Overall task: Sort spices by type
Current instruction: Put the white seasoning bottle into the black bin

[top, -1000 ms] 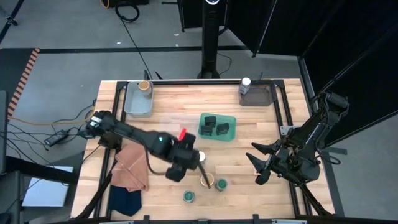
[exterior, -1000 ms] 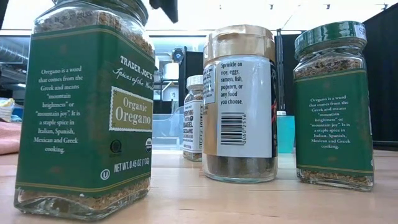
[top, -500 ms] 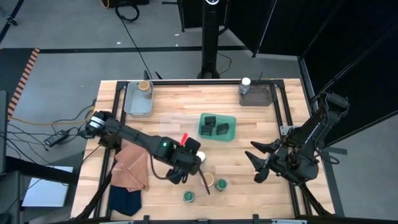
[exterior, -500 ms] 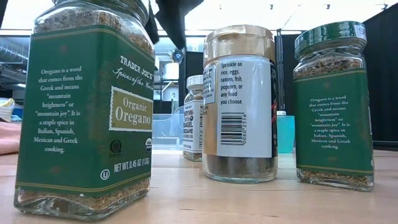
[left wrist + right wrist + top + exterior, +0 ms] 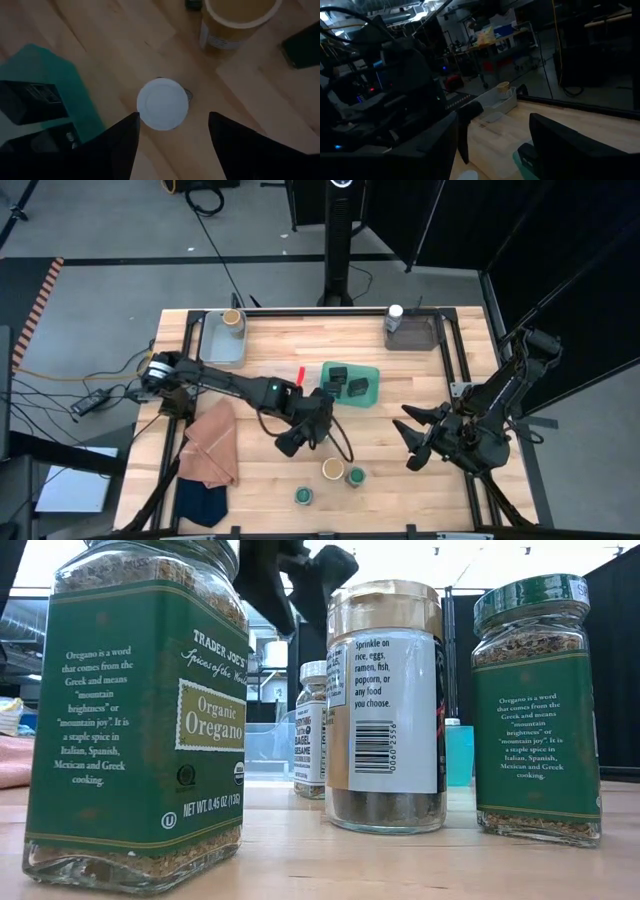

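My left gripper [image 5: 316, 420] hangs open, pointing down, right above a white-lidded jar [image 5: 162, 104] that stands on the table. Its fingers [image 5: 125, 145] stand on either side of the lid, above it and apart from it. The arm hides this jar in the high view; it shows far back in the low view [image 5: 312, 730] under the gripper [image 5: 295, 580]. A tan-lidded jar [image 5: 331, 469] and two green-lidded oregano jars [image 5: 354, 477] [image 5: 304, 496] stand near the front edge. Dark tins lie in the teal tray [image 5: 368, 370]. My right gripper [image 5: 415, 442] waits open at the right.
A grey tray [image 5: 215, 350] at the far left holds a tan-lidded jar [image 5: 232, 318]. A grey tray [image 5: 418, 335] at the far right holds a white-lidded jar [image 5: 395, 313]. Orange [image 5: 210, 445] and navy [image 5: 200, 502] cloths lie at the front left.
My left gripper has swung from beside the white-lidded jar toward the table's far and right side, and now hangs over that jar. In the low view it has come into sight above the jar. The jars have kept still.
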{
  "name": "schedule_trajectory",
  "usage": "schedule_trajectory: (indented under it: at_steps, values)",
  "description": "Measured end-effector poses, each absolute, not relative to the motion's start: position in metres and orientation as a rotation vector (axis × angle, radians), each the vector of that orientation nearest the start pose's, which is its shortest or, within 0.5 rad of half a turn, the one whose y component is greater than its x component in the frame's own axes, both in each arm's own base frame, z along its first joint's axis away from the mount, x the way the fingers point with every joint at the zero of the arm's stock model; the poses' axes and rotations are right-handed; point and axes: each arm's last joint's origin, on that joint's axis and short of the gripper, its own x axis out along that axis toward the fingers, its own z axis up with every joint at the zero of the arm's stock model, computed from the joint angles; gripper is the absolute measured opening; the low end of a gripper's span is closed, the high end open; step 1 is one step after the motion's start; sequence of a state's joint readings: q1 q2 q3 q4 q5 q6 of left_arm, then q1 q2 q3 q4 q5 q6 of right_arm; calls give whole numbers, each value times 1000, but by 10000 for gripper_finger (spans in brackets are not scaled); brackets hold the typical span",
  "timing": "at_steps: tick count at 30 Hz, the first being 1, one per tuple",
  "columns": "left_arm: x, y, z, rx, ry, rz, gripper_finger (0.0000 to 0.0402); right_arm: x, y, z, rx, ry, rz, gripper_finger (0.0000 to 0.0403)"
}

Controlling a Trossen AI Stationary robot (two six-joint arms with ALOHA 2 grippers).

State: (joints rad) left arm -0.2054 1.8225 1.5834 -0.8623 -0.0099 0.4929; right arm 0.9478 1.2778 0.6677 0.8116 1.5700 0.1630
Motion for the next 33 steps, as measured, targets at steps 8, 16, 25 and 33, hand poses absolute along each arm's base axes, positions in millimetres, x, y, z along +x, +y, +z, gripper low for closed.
schedule_trajectory:
  at_steps: [8, 16, 25, 33]
  values:
    - [380, -75, 256, 524, 951, -471, 241, 171, 178, 278, 351, -118, -639, 250]
    - [379, -72, 242, 554, 945, -502, 241, 173, 176, 278, 350, -119, -650, 249]
    - [384, -61, 244, 542, 915, -467, 241, 173, 176, 278, 351, -120, -650, 250]
    - [386, -53, 255, 432, 914, -369, 241, 173, 176, 278, 368, -126, -649, 251]
